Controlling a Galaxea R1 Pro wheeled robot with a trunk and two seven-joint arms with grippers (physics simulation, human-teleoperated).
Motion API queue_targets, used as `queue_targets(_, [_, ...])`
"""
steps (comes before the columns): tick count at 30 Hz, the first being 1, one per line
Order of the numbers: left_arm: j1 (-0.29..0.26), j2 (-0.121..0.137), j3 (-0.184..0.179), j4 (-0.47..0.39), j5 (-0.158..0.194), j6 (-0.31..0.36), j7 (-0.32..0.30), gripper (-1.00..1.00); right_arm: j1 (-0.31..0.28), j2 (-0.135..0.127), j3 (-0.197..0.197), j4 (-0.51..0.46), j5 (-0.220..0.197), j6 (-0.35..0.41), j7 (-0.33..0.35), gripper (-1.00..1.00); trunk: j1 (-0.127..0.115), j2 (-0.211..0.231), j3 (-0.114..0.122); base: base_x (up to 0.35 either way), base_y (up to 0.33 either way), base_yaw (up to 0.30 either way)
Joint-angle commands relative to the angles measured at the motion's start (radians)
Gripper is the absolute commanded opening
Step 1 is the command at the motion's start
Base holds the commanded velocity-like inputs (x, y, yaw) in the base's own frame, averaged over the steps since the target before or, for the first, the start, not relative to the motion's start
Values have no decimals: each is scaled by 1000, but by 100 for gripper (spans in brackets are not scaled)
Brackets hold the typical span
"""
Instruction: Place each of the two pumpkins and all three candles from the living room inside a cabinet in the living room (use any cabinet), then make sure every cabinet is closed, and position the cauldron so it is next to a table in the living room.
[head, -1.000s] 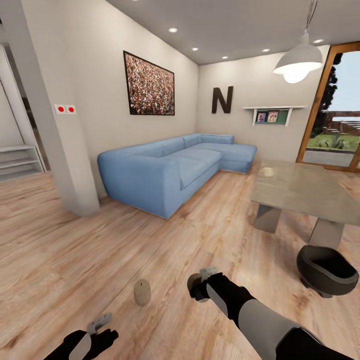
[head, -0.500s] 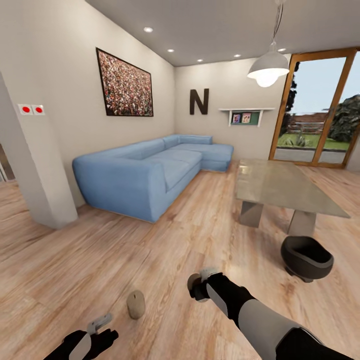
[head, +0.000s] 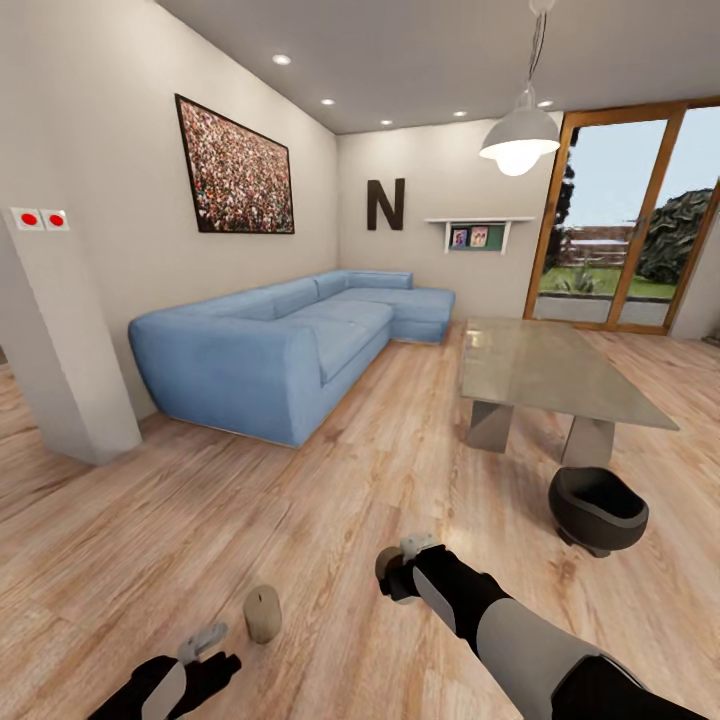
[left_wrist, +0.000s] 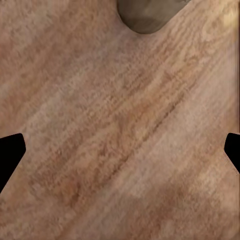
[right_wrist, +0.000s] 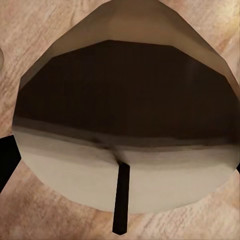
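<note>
Wooden floor (head: 250, 500) is holding one candle (head: 262, 613); my right gripper (head: 398, 573) is clamping another, left gripper (head: 205, 645) is gaping; cauldron (head: 597, 508) is standing beside table (head: 545, 365).

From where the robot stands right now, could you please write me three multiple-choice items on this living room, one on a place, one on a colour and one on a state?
1. Where does the cauldron stand?
A. on the sofa
B. on the floor by the near end of the glass coffee table
C. on the glass top

2. What colour is the sofa?
A. blue
B. red
C. grey

3. What is the right gripper doing?
A. hanging open
B. gripping a pumpkin
C. shut on a candle

Answers:
1. B: the head view shows it on the planks beside the table's leg.
2. A: its cushions are light blue.
3. C: the right wrist view shows a tan cylinder with a wick between the fingers.
</note>
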Motion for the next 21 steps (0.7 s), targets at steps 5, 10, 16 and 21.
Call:
queue_targets(5, [0, 4, -1, -65, -1, 13, 0, 100, -1, -1, 9, -3, -14, 3, -10, -100, 0, 0, -1, 0, 0, 0])
queue_targets(10, [-2, 6, 1, -124, -55, 18, -2, 100, -1, -1, 6, -8, -14, 5, -11, -100, 0, 0, -1, 0, 0, 0])
queue_targets(16, [-8, 6, 1, -297, -66, 219, 5, 100, -6, -2, 2, -91, -14, 45, -12, -100, 0, 0, -1, 0, 0, 0])
queue_targets(21, [-9, 5, -8, -313, -73, 246, 4, 100, -8, -3, 1, -183, -14, 154, -12, -100, 0, 0, -1, 0, 0, 0])
